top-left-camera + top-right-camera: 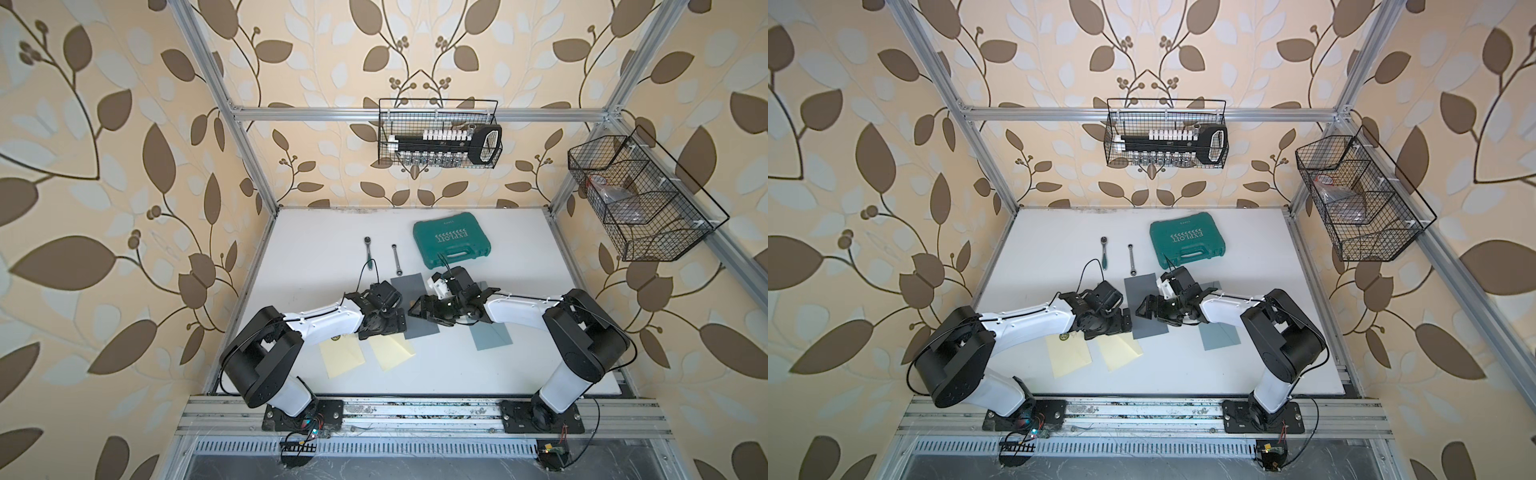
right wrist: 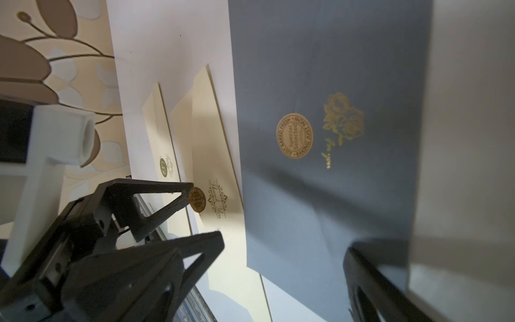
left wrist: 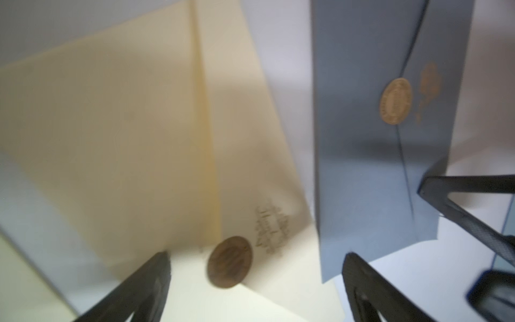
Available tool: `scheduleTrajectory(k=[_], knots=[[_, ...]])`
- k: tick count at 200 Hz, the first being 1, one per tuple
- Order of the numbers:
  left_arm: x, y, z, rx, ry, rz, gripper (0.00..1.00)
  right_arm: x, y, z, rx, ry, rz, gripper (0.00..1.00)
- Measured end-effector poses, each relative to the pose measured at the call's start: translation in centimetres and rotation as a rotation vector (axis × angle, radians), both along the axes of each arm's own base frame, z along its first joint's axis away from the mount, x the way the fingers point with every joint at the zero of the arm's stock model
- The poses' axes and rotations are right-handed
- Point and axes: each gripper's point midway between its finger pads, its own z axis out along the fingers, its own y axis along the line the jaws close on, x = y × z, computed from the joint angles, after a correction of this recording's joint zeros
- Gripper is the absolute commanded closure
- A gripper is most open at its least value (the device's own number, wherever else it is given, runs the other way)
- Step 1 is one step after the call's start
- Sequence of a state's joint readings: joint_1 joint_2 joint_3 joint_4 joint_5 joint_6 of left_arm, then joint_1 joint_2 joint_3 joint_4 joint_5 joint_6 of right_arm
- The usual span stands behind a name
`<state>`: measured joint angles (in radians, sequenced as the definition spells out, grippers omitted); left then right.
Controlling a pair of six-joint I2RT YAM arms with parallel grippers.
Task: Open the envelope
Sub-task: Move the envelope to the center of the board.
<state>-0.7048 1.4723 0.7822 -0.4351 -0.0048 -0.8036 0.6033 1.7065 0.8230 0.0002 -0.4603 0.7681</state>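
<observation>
With the left gripper (image 3: pixel 256 255) and right gripper (image 1: pixel 417 311) both wide and empty, crowded at the sealed grey envelope (image 1: pixel 409 286) lying flat mid-table, the arms risked colliding, or a jaw might have pushed the paper along instead of lifting its flap.

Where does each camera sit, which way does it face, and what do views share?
Top views: overhead at the front, facing down and back; left arm and right arm show whole.
Left wrist: on the left arm, looking down between its open fingers at a cream envelope.
Right wrist: on the right arm, facing across the grey envelope toward the left gripper; both own fingers show.
Shared: both wrist views show the grey envelope's gold seal.
</observation>
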Motion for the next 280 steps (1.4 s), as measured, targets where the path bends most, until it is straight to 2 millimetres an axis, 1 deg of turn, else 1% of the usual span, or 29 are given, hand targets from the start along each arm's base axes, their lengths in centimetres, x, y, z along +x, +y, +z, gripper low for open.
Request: scheduleTrajectory(k=[10,21,40,52,59,68,80,97,118,127,134,188,222,235,266,280], knots=[[-0.1,0.4,0.9,-0.009,-0.017,0.006,0.01,0.0,0.0,0.0,-0.004,-0.004,-0.004,0.10],[0.2,0.0,2.4,-0.049,-0.056,0.002,0.01,0.0,0.0,0.1,-0.004,-0.004,-0.008,0.10],[0.7,-1.9,5.0,-0.169,-0.119,-0.038,0.01,0.1,0.1,0.1,0.002,0.002,-0.024,0.10],[0.9,-3.2,5.9,-0.238,-0.134,-0.066,0.02,0.1,-0.1,0.1,0.003,0.003,-0.036,0.10],[1.0,-3.9,6.0,-0.265,-0.130,-0.081,0.02,0.1,-0.2,0.1,0.001,0.002,-0.043,0.10],[1.0,-4.4,5.7,-0.279,-0.114,-0.093,0.03,0.0,-0.4,0.1,-0.003,0.002,-0.052,0.10],[1.0,-4.7,4.8,-0.269,-0.085,-0.096,0.03,0.0,-0.6,0.1,-0.011,0.002,-0.060,0.10],[1.0,-4.4,2.7,-0.229,-0.033,-0.083,0.03,0.2,-1.0,0.1,-0.022,0.002,-0.079,0.10],[0.8,-4.2,0.1,-0.185,0.026,-0.071,0.03,0.3,-1.0,0.1,-0.025,0.001,-0.082,0.10],[1.2,-4.6,0.5,-0.202,0.010,-0.069,0.03,0.3,-1.1,0.0,-0.026,0.003,-0.086,0.10],[1.2,-4.4,0.2,-0.194,0.012,-0.064,0.03,0.3,-1.1,0.0,-0.026,0.002,-0.087,0.10],[1.5,-4.2,0.1,-0.180,-0.003,-0.027,0.03,0.3,-1.0,0.0,-0.023,0.007,-0.091,0.10],[1.6,-3.8,0.0,-0.181,-0.001,-0.008,0.03,0.7,-0.4,0.0,0.002,0.013,-0.106,0.10],[1.8,-3.3,0.0,-0.193,-0.012,0.007,0.02,0.9,0.1,0.0,0.013,0.013,-0.106,0.10],[2.4,-0.8,0.2,-0.219,-0.036,0.071,0.01,1.0,1.9,0.1,0.034,0.009,-0.087,0.11],[2.5,-0.2,0.3,-0.216,-0.043,0.075,0.01,0.8,2.6,0.1,0.038,0.008,-0.076,0.10]])
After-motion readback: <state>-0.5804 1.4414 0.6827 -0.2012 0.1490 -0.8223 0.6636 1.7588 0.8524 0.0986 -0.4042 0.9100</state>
